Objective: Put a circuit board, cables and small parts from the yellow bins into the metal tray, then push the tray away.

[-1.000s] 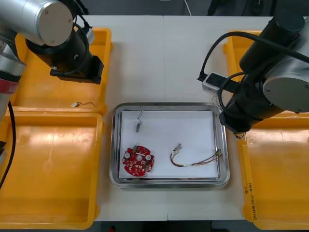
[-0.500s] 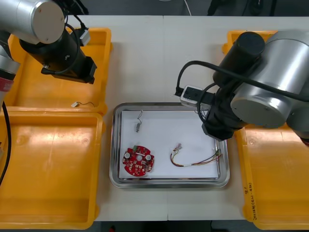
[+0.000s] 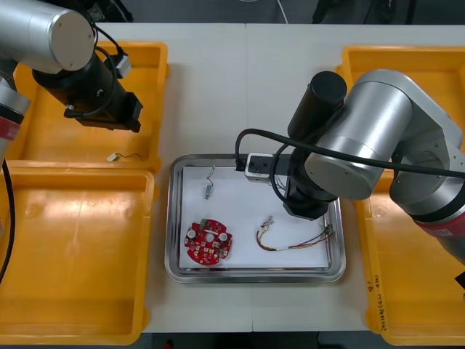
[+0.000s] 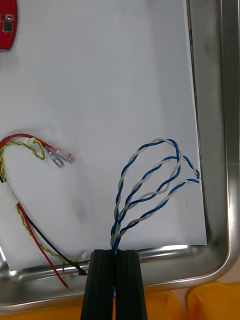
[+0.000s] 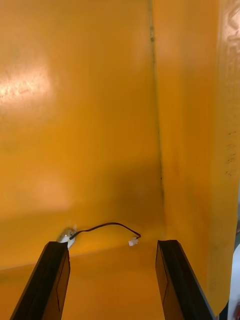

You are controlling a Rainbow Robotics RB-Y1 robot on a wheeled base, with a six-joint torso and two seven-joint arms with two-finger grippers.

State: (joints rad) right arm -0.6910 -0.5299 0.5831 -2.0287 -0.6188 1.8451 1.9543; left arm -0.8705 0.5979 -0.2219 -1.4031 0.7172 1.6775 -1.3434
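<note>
My right gripper [image 4: 115, 280] is shut on a twisted blue and white cable [image 4: 150, 190], whose loops hang over the white inside of the metal tray [image 4: 225, 150] near its right rim. Beside them lies a red and yellow cable [image 4: 30, 150], also seen in the front view [image 3: 294, 240]. A round red circuit board [image 3: 208, 242] and a small metal part on a thin lead [image 3: 208, 185] lie in the tray [image 3: 254, 277]. My left gripper [image 5: 114, 285] stands open over a thin black cable [image 5: 100, 230] in the far left yellow bin [image 3: 43, 138].
Yellow bins flank the tray: near left [image 3: 73, 254], far right [image 3: 436, 65] and near right [image 3: 421, 276]. The right arm [image 3: 363, 145] covers the tray's far right corner. The black cable [image 3: 123, 156] lies close to its bin's near wall.
My right arm has swung left from the right bins to above the tray, carrying the blue and white cable. The left arm has shifted slightly within its bin.
</note>
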